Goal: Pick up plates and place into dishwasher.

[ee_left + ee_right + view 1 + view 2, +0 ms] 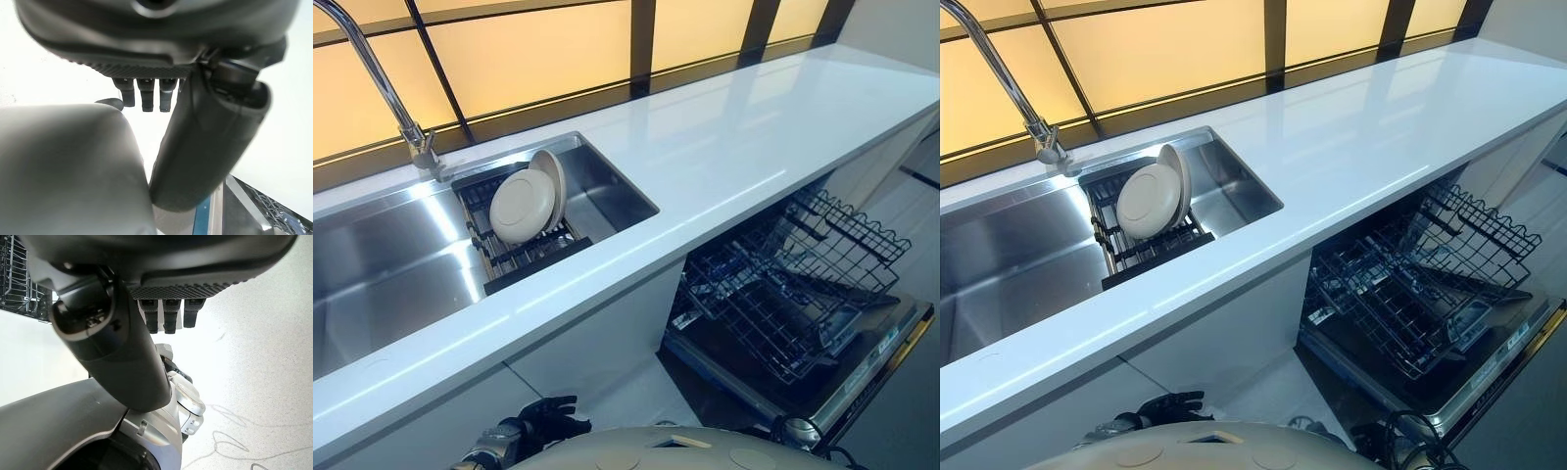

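From the left eye view, two round cream ceramic plates (524,204) stand on edge, leaning together, in a black wire drying rack (514,250) set inside the stainless steel sink (382,264), just beside the curved chrome tap (416,142). The left hand (543,419) hangs low by the white cabinet front, well below the glossy white countertop (734,147), fingers loosely spread and holding nothing

In the right eye view the open dishwasher's pulled-out black wire basket (1420,284) sits under the counter's right part, empty of plates as far as can be seen

The left wrist view shows that hand's fingers (146,95) straight and its thumb relaxed

The right wrist view shows the right hand (166,298) likewise slack, fingers straight, empty

To do this step well, the robot should raise a hand over the counter edge, approach the front plate's upper rim, and pinch it firmly before lifting straight up clear of the rack's wires
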`<state>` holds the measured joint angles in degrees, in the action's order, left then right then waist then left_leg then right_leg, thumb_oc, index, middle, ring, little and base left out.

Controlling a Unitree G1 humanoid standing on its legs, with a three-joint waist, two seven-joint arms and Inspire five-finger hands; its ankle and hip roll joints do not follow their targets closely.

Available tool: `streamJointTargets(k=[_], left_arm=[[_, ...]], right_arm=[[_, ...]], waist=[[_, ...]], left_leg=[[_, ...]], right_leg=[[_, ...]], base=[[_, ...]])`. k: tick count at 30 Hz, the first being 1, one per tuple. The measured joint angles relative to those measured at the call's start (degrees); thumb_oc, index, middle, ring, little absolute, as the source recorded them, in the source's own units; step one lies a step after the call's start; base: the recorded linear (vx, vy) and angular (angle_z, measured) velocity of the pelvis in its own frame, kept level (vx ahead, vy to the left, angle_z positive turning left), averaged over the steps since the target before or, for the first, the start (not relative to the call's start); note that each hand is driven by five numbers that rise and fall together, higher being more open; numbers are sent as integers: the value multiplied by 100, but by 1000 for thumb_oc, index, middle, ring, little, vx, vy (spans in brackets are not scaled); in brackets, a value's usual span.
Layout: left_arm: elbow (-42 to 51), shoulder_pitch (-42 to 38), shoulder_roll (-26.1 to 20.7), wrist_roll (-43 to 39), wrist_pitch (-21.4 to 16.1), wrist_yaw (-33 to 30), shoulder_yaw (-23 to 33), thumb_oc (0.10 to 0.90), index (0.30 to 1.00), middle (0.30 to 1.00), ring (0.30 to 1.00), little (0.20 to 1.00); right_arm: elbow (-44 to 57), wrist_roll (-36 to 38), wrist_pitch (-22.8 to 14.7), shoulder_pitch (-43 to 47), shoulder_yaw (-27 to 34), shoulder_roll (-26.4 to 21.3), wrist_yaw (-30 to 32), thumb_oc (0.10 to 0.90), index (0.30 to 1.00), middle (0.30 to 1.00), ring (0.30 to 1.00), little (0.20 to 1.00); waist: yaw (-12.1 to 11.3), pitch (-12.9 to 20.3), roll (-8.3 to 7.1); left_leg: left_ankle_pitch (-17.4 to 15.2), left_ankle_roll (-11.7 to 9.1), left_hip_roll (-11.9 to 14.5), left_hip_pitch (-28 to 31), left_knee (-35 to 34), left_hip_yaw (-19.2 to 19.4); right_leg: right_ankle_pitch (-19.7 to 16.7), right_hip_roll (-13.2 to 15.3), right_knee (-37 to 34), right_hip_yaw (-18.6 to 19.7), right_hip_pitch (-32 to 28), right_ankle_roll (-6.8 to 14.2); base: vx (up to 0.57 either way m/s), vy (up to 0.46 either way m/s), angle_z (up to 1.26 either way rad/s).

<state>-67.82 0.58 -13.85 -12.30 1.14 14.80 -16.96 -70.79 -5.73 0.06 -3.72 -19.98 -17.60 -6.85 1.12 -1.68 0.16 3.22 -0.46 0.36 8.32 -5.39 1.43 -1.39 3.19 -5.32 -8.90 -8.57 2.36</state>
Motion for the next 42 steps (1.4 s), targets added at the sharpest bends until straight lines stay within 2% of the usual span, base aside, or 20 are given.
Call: streamJointTargets(k=[28, 33, 37, 42], left_arm=[[-46, -17, 50, 65, -14, -106, -4, 800, 900, 900, 900, 900], [25, -17, 28, 108, -399, -70, -143, 800, 900, 900, 900, 900], [1033, -18, -79, -136, -473, 246, -605, 800, 900, 900, 900, 900], [3073, -345, -252, -522, -371, 1195, -1422, 800, 900, 900, 900, 900]], right_arm=[[-6, -10, 0, 17, -4, -15, 149, 800, 900, 900, 900, 900], [30, -19, 68, 30, -17, -21, 143, 800, 900, 900, 900, 900], [89, -25, 218, 86, -115, -36, 119, 800, 900, 900, 900, 900], [185, -51, 363, 164, -240, -61, 98, 800, 900, 900, 900, 900]], waist=[[20, 25, 37], [20, 24, 39], [-42, -28, 35], [-89, -107, 53]], left_leg=[[1, -1, 3, 4, 0, -1], [2, -1, 0, 14, 2, 5], [15, 4, -6, 4, 2, 1], [16, 1, -8, -19, 1, -1]], right_leg=[[-1, 1, -2, -1, -5, -2], [-10, 1, -1, 9, 13, -12], [-21, 6, 3, 4, 23, -23], [-21, 6, 23, 2, 37, -19]], base=[[0, 0, 0], [-36, 14, -1], [-54, 10, 1], [-58, 5, 0]])
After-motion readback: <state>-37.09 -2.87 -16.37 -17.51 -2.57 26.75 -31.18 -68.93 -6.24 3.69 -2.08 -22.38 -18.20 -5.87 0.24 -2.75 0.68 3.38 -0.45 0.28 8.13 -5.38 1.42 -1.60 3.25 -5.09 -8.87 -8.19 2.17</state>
